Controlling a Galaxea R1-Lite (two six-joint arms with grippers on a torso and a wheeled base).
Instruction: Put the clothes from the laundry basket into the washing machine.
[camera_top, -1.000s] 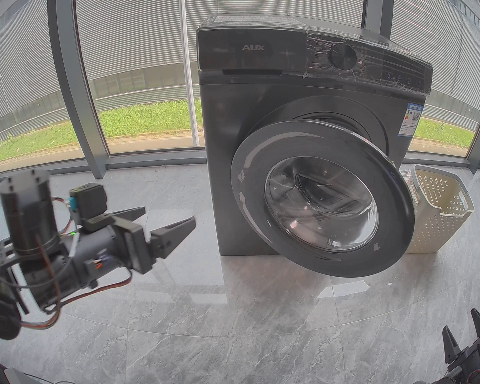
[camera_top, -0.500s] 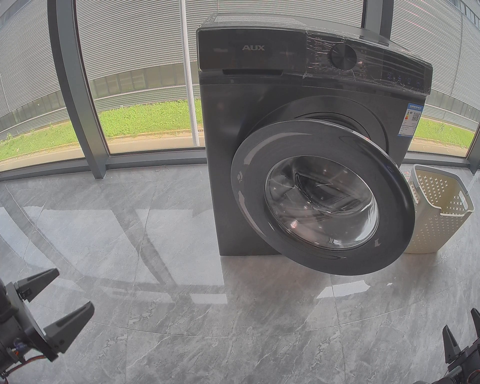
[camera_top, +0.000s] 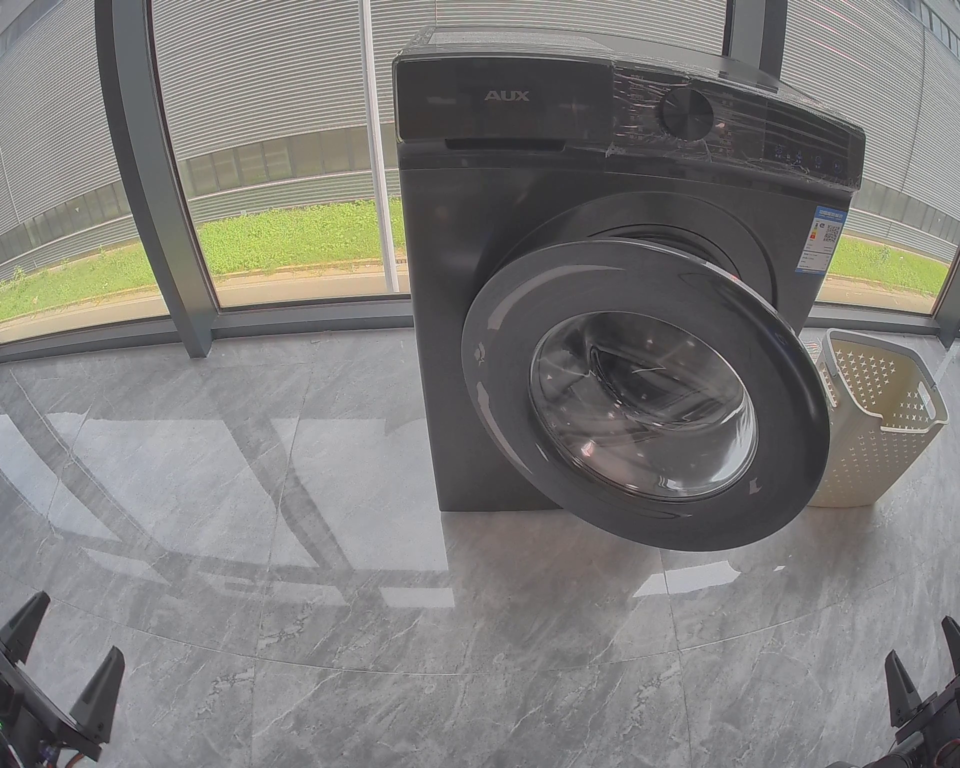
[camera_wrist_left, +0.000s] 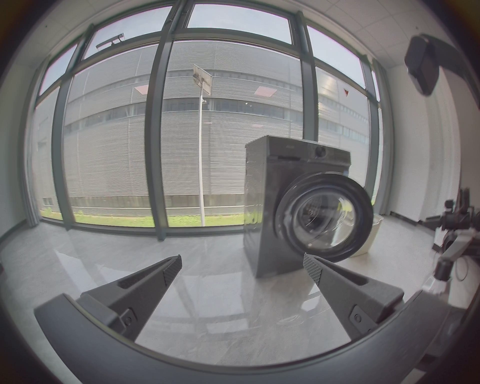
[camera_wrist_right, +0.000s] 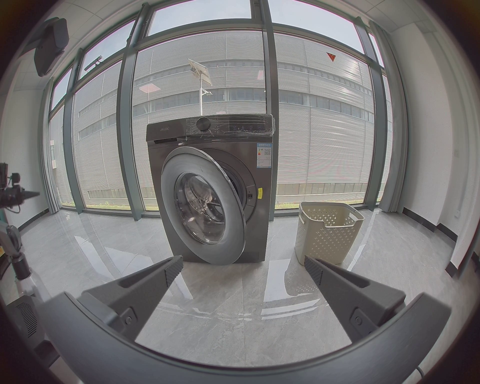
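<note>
A dark grey washing machine (camera_top: 560, 150) stands ahead on the floor, its round glass door (camera_top: 645, 395) swung partly open. To its right is a cream perforated laundry basket (camera_top: 880, 415); I cannot see any clothes in it. My left gripper (camera_top: 62, 650) is low at the near left, open and empty, far from the machine. My right gripper (camera_top: 925, 665) is low at the near right, open and empty. The left wrist view has the washing machine (camera_wrist_left: 300, 210) beyond my open left gripper (camera_wrist_left: 242, 267); the right wrist view has the washing machine (camera_wrist_right: 215, 190) and laundry basket (camera_wrist_right: 327, 230) beyond my open right gripper (camera_wrist_right: 243, 267).
Glossy grey tiled floor (camera_top: 350, 600) lies open between me and the machine. Tall windows with dark frames (camera_top: 150, 180) stand behind it. Camera gear on a stand (camera_wrist_left: 452, 235) is at the edge of the left wrist view.
My left arm has moved level from mid-left to the near left corner, its gripper staying open. The right gripper, machine and basket have not moved.
</note>
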